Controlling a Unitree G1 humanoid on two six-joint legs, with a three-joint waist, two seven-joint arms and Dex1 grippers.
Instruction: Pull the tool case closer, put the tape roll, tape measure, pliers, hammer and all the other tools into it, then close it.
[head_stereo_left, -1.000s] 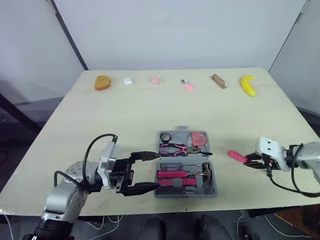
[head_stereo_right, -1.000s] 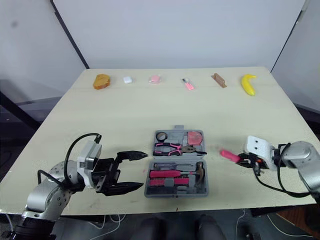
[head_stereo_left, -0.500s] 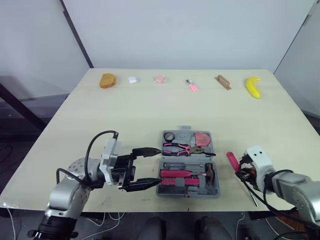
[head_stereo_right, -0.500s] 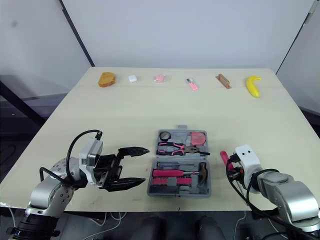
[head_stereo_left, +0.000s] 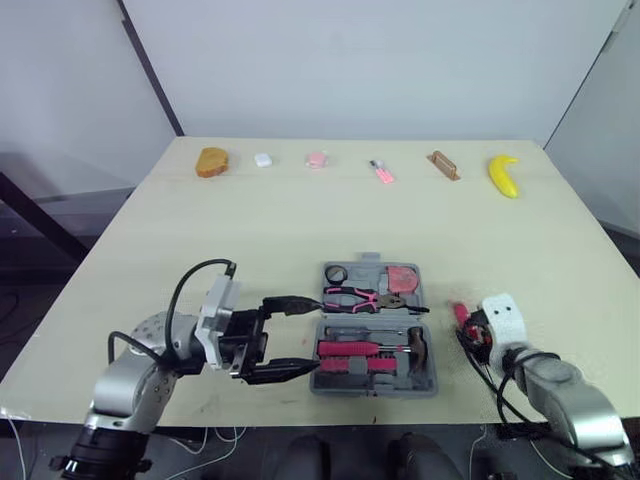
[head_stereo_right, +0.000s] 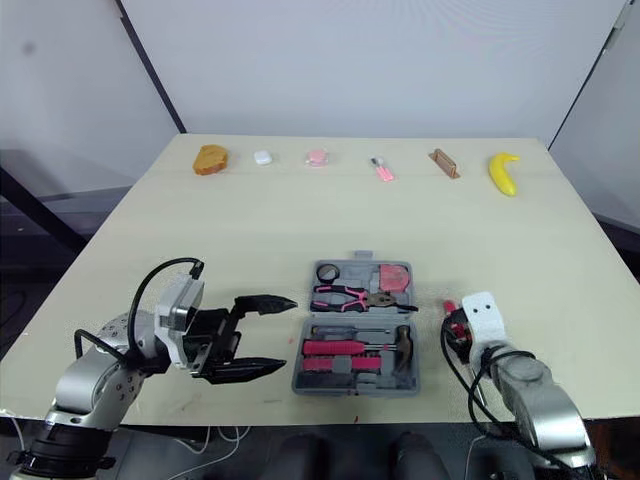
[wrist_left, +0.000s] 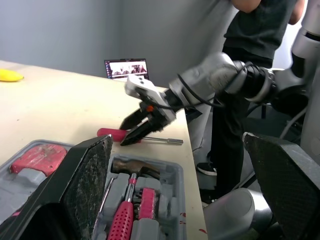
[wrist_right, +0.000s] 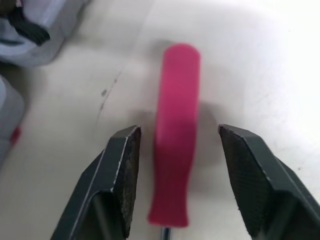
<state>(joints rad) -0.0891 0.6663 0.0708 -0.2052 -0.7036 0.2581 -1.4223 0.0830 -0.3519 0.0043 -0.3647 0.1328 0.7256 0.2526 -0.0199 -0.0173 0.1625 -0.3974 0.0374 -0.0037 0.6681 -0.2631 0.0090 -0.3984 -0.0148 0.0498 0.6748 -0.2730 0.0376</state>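
The right gripper is partly open and holds nothing. Its two black fingers straddle the pink handle of a screwdriver, one on each side, with a clear gap on both sides, so nothing is clamped yet. The screwdriver lies flat on the worktop, near the front edge and toward the front right corner, just beside the right side of the tool case but not touching it. Its thin steel shaft points toward the front edge.

It looks light and rigid. The handle is smooth, rounded plastic, so it will likely roll or slide away if only one finger reaches it first. The best hold is across the thick middle of the handle, with both fingers closing squarely. The shaft is too thin and slick to pinch well.

The case lies open near the middle of the front edge, with the pliers and hammer already seated in it. The left gripper is wide open and also empty, its fingers pointing at the case's left side.
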